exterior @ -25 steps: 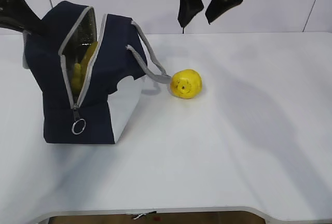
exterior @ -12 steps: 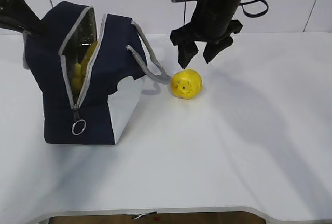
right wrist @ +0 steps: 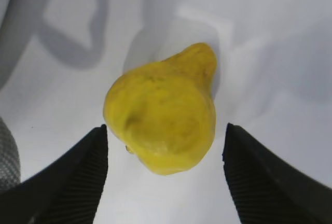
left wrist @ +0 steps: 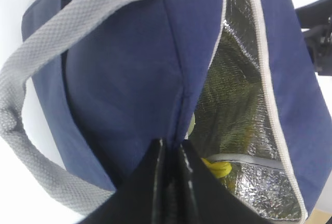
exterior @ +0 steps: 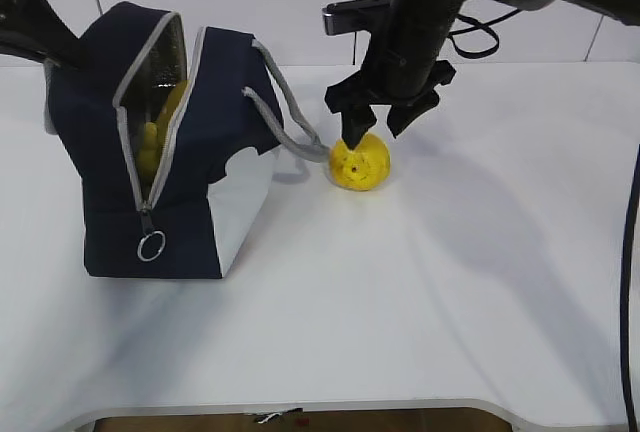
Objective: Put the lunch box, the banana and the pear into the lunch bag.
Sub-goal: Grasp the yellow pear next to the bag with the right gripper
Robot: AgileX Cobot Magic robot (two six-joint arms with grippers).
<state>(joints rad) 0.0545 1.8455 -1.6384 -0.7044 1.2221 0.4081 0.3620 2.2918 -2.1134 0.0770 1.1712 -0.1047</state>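
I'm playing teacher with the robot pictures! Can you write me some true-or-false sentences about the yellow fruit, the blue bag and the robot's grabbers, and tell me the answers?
1. The small roundish yellow pear lies on the white table. True.
2. The right end effector is shut on the pear. False: it is open, fingers either side.
3. The boxy navy-blue fabric lunch bag is zipped closed. False: it gapes open, silver lining showing.
4. The left end effector pinches the bag's fabric. True.
5. Something yellow shows inside the bag. True.
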